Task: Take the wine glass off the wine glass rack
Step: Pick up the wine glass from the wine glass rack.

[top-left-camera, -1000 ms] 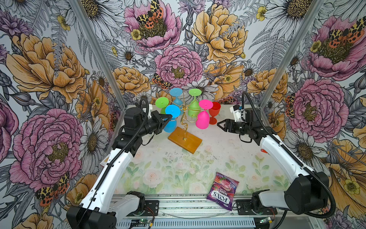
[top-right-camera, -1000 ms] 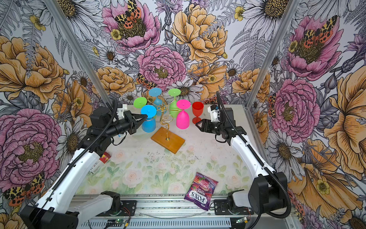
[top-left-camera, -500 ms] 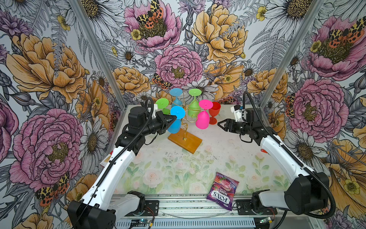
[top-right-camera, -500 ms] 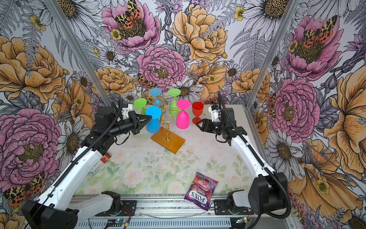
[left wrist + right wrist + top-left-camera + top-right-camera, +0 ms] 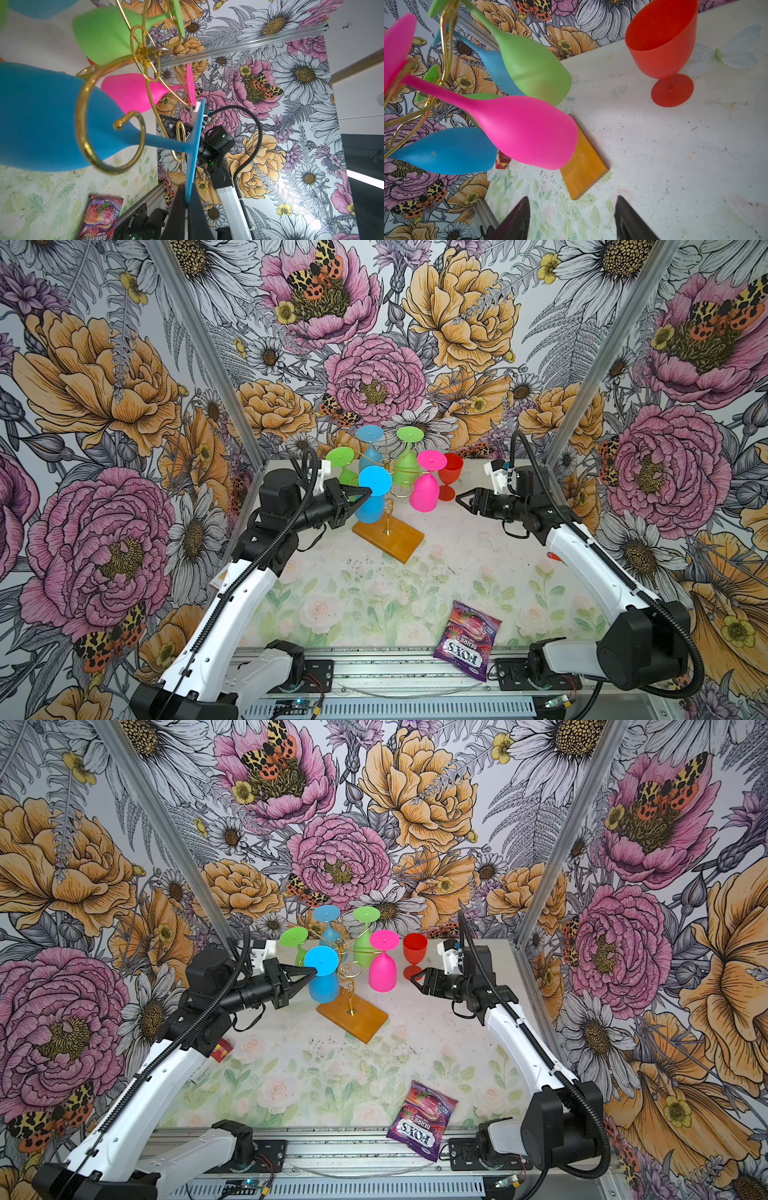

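The table (image 5: 478, 556) is the biggest thing before me, and my two arms reach in over it from its near edge; towards the far middle stands one wine glass rack (image 5: 399, 539), gold wire on a wooden base set askew.

I count six glasses in all; four hang bowl-down from the rack's curls, one blue, two green and one pink; the fifth, also blue, is held bowl-down by my left gripper; the sixth, a red glass (image 5: 450, 472), stands upright on the table just right of the rack.

My left gripper (image 5: 365, 494) is closed tight on the round foot of the near blue wine glass (image 5: 371, 508), pinching the rim of the disc from the left; in the left wrist view its stem is clear of the gold curl, so it is off the rack. The far blue glass (image 5: 370, 448), the left green glass (image 5: 347, 477), the far green glass (image 5: 405, 466) and the pink glass (image 5: 424, 495) hang around it.

My right gripper (image 5: 462, 501) stands partly open and holds nothing, hovering right of the pink glass and near the red one.

One purple sweet bag (image 5: 467, 639) lies by the near edge; one small red-and-white box (image 5: 220, 1050) lies at the left, beside my left arm.
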Robot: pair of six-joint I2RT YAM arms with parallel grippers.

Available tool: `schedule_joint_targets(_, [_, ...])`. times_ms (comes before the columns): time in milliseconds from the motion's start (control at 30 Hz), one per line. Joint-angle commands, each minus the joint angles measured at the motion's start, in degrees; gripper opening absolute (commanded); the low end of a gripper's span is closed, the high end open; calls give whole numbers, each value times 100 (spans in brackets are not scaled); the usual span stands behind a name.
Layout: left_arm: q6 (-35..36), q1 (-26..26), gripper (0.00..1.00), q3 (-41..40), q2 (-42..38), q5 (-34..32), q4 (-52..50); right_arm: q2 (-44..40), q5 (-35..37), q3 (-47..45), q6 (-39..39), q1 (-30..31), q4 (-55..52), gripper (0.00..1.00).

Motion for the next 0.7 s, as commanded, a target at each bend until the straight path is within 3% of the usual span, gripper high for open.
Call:
schedule_joint_targets(0, [155, 74, 0, -141, -152, 261, -25, -138, -118, -18, 79, -25, 199, 66])
schedule_joint_targets(167, [246, 78, 0, -134, -118, 508, -16, -140, -163, 6, 141, -27, 217, 66])
schedule_joint_targets(467, [854, 48, 0, -455, -214, 1633, -16, -199, -341, 39, 231, -26, 208, 66])
schedule_joint_targets(667, [1387, -538, 0, -743, -505, 2046, -16, -239, -486, 53, 344, -73, 200, 66])
